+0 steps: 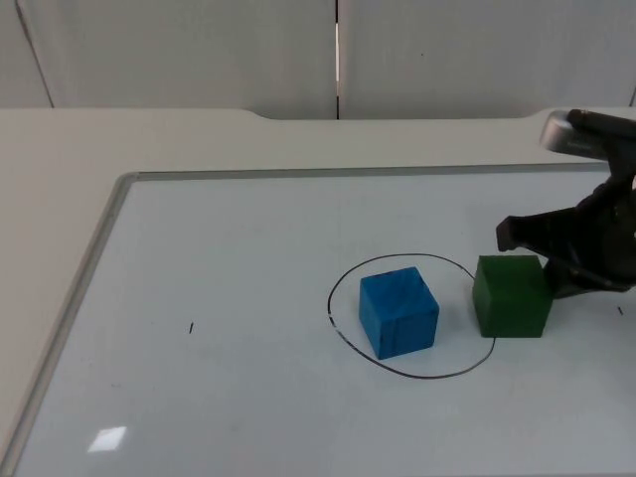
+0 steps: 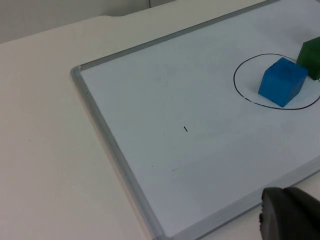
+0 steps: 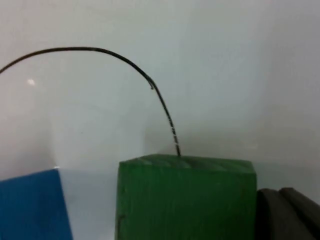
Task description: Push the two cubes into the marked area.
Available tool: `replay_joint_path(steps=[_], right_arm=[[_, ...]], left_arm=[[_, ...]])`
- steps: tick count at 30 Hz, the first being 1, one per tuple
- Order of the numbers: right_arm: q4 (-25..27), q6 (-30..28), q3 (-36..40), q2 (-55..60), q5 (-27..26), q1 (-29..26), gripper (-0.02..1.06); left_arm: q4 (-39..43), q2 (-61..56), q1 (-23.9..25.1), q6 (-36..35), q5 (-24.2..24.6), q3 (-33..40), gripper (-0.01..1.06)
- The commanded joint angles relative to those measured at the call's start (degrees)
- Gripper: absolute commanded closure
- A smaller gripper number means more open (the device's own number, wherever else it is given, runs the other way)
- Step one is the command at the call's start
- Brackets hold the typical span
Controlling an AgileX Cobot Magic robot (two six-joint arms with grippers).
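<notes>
A blue cube [image 1: 398, 313] [image 2: 282, 82] [image 3: 30, 207] stands inside the black drawn ring [image 1: 330, 303] [image 2: 234, 80] [image 3: 100, 50] on the whiteboard. A green cube [image 1: 512, 295] [image 2: 311, 56] [image 3: 185, 200] sits on the ring's right-hand line, partly inside and partly outside it. My right gripper [image 1: 556, 256] [image 3: 285, 212] is against the green cube's right and far side, low over the board. My left gripper [image 2: 290, 215] waits off the board's near-left part, far from both cubes.
The whiteboard has a grey frame [image 1: 109, 214] [image 2: 100, 125] and lies on a beige table top [image 1: 60, 159]. A small black mark [image 1: 191, 327] [image 2: 185, 129] is on the board left of the ring. The grey partition wall stands behind.
</notes>
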Motion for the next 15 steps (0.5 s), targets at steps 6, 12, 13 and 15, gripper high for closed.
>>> replay_joint_path(steps=[6, 12, 13, 15], right_arm=[[0.37, -0.04, -0.31, -0.31, -1.15, 0.71, 1.04], [0.37, -0.04, -0.31, 0.07, -1.91, 0.71, 1.04], [0.37, -0.04, -0.31, 1.04, -2.48, 0.71, 1.04], [0.37, 0.07, -0.31, 1.99, -3.74, 0.71, 1.04]], left_arm=[[0.19, -0.26, -0.05, -0.24, -0.49, 0.27, 1.05], [0.19, -0.26, -0.05, -0.24, -0.49, 0.27, 1.05], [0.19, -0.26, -0.05, -0.24, -0.49, 0.27, 1.05], [0.19, -0.26, -0.05, -0.24, -0.49, 0.27, 1.05]])
